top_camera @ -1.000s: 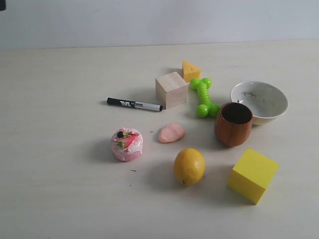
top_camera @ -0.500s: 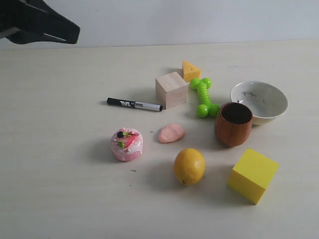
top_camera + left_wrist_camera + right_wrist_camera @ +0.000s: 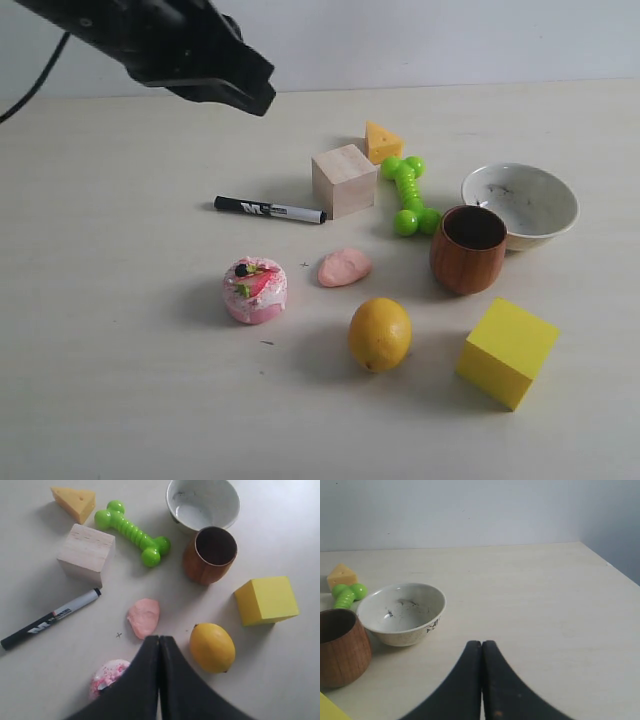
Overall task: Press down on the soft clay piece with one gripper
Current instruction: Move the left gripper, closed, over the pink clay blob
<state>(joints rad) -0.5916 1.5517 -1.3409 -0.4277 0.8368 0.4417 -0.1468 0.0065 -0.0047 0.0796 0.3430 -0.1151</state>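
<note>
Two grippers, left gripper (image 3: 159,641) held aloft with fingers pressed together, soft clay piece (image 3: 144,617) ahead of its tips, untouched, cake toy (image 3: 107,676) and lemon (image 3: 212,647) flanking, right gripper (image 3: 481,645) likewise closed tight.

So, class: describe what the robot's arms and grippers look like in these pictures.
The left arm is black and bulky, with a black cable. Both the left gripper and right gripper have smooth black fingers, curved and tapering.
</note>
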